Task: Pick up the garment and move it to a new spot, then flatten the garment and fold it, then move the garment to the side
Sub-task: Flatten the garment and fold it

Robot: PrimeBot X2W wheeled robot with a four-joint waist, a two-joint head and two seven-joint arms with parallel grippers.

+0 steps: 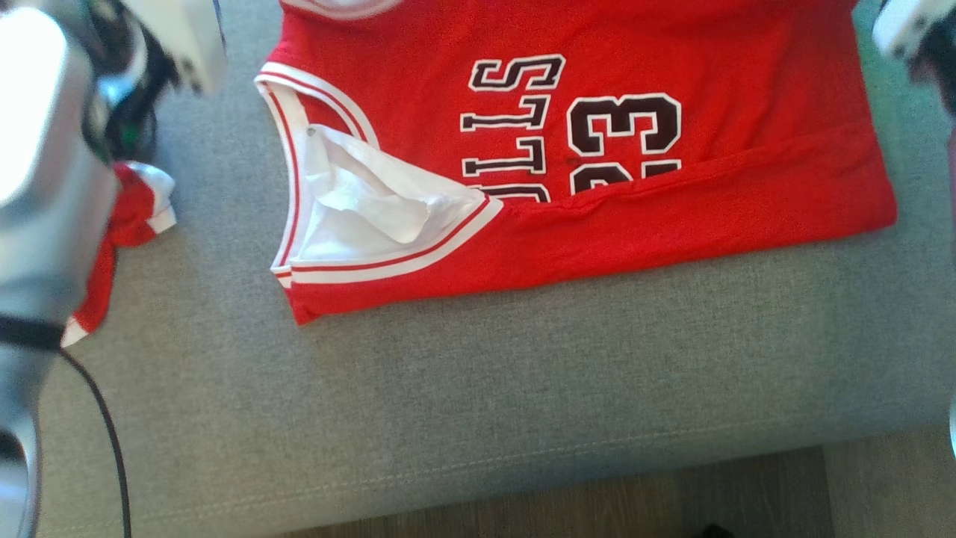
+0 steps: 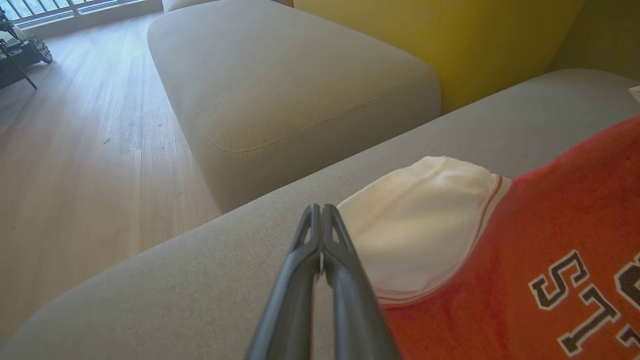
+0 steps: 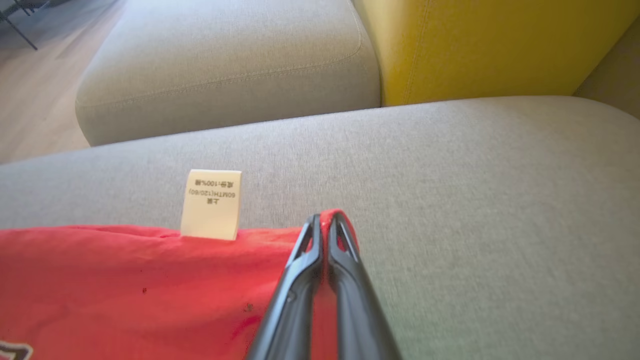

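The garment [image 1: 672, 209] is a red jersey with black lettering and white trim. It lies on the grey cushion [image 1: 523, 388], its near edge folded over the print. In the left wrist view my left gripper [image 2: 321, 207] is shut, its tips at the edge of the garment's [image 2: 550, 225] white armhole lining [image 2: 420, 220], with a sliver of white between the fingers. My right gripper [image 3: 325, 217] is shut on a red corner of the garment [image 3: 125, 280], which wraps its tips beside a white care label [image 3: 211, 204].
My silver left forearm [image 1: 45, 187] rises at the left with a black cable [image 1: 112, 448] and a bunched red-and-white cloth [image 1: 138, 213] beside it. A second grey cushion [image 2: 280, 75], a yellow backrest [image 2: 475, 40] and wood floor [image 2: 75, 150] lie beyond.
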